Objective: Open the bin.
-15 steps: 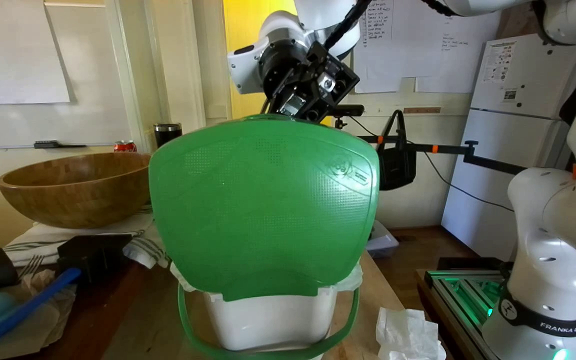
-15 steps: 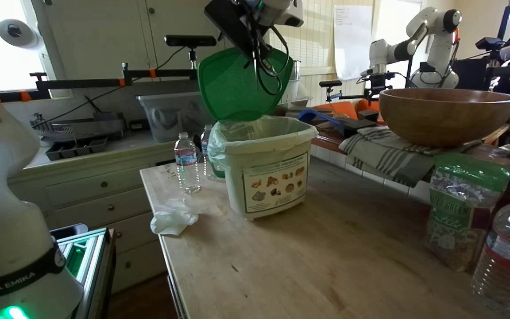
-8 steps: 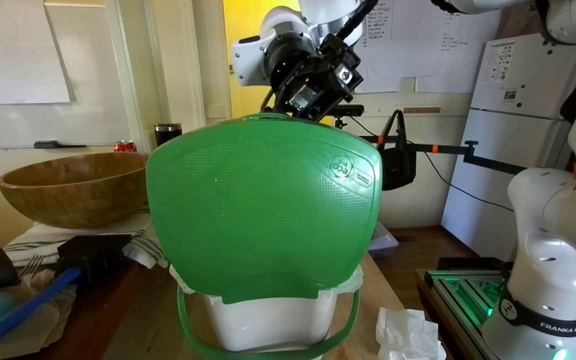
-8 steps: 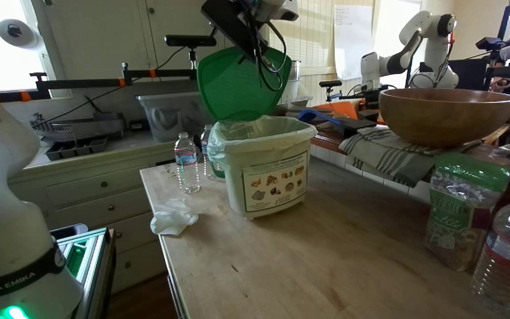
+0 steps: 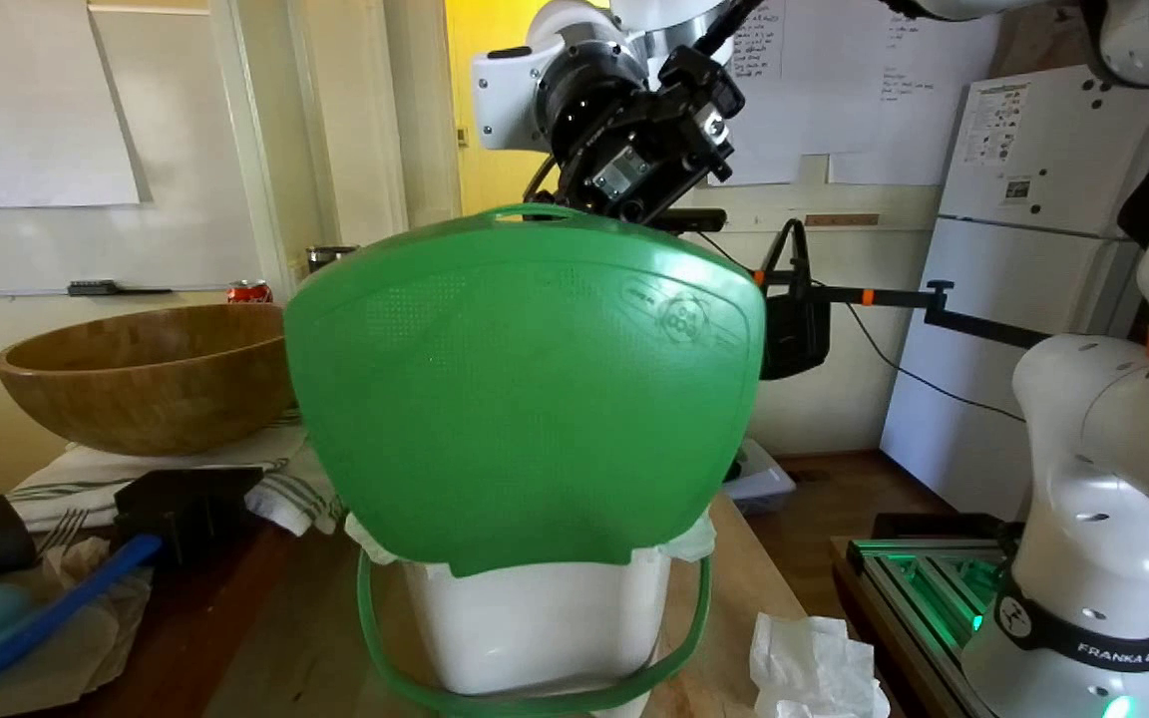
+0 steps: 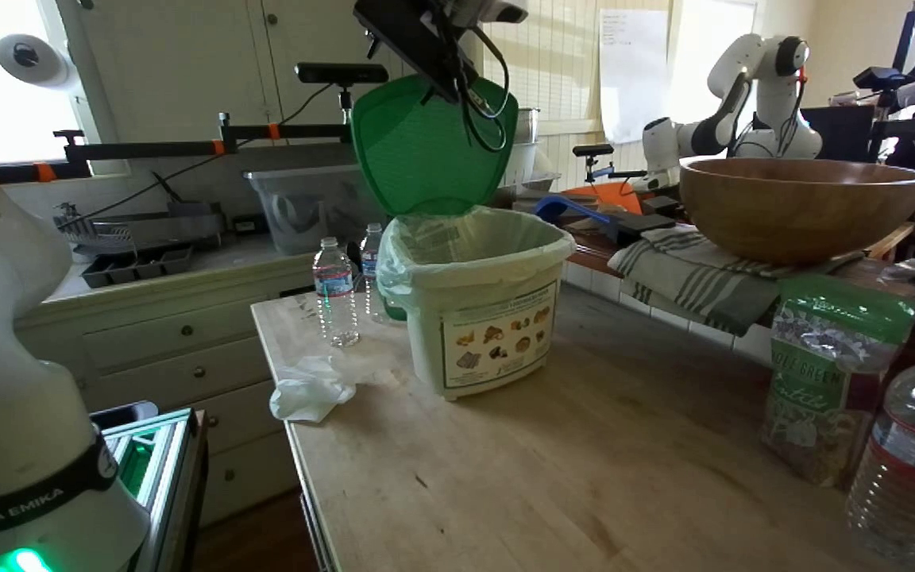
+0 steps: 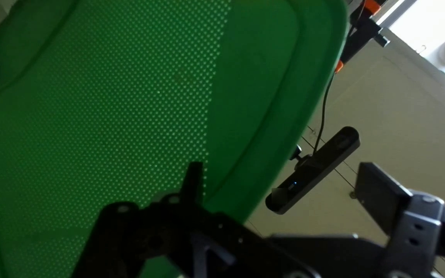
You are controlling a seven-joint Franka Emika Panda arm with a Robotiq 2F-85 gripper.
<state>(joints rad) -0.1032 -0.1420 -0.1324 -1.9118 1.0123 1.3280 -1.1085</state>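
The bin (image 5: 540,628) is white, its lid (image 7: 141,112) dotted green, hand (image 7: 280,175) mostly black, bowl (image 6: 799,214) brown, towel (image 6: 688,274) striped

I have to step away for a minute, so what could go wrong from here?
The raised lid could drop shut if the open pincer backs away, since nothing shows propping it from behind. Pushing the lid further might drag or tip the bin, perhaps knocking over the two bottles close by. The thin bag folded over the bin's top might also slip inside.
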